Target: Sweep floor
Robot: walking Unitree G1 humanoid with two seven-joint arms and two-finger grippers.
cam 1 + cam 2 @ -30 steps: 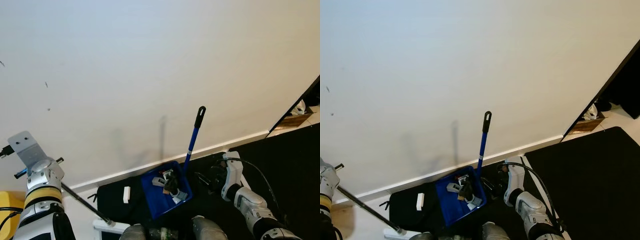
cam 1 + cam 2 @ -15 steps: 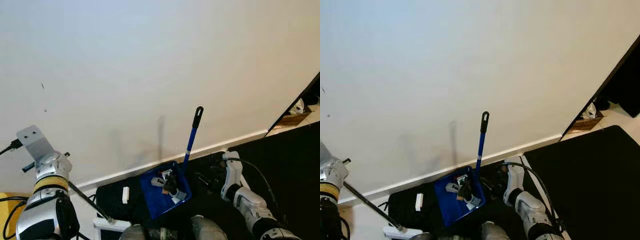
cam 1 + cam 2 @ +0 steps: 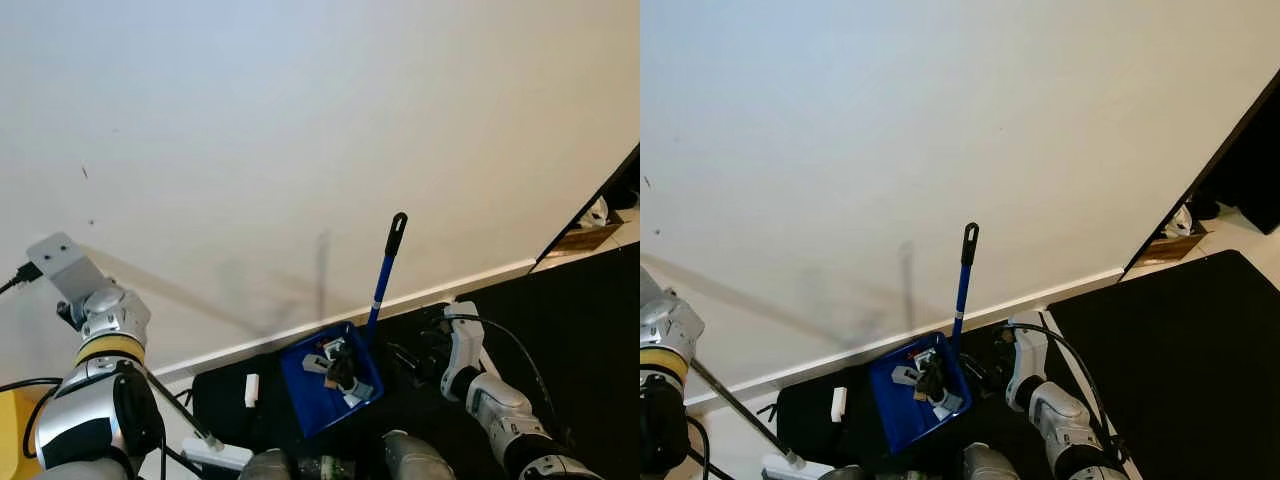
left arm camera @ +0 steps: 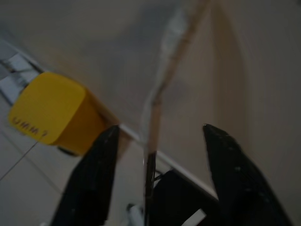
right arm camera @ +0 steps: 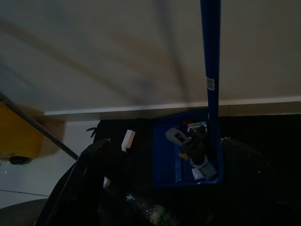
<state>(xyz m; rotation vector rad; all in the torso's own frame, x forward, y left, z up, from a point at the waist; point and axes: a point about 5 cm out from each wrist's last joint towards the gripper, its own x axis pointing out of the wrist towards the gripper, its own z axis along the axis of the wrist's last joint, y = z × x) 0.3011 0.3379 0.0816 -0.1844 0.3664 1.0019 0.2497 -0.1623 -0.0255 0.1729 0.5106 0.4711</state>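
Observation:
A blue dustpan [image 3: 325,385] sits on a black mat [image 3: 225,395] by the wall, its long blue handle [image 3: 385,270] standing upright. Grey and brown scraps [image 3: 335,365] lie in the pan. A white scrap [image 3: 251,389] lies on the mat to its left. My left gripper [image 4: 161,127] is shut on the broom stick [image 3: 175,405], which slants down to the white broom head [image 3: 215,455] at the mat's near left corner. My right gripper [image 3: 412,355] is low, just right of the dustpan, open, with the blue handle [image 5: 210,70] ahead of its fingers.
A white wall with a baseboard [image 3: 450,288] runs close behind the mat. A black rug [image 3: 570,330] covers the floor on the right. A yellow object [image 3: 10,430] stands at the far left. A cardboard box [image 3: 590,235] sits beyond the rug's far edge.
My left arm has lifted and turned, so the broom stick stands steeper and its upper end is blurred. The broom head has stayed by the mat's corner. Right arm and dustpan are unmoved.

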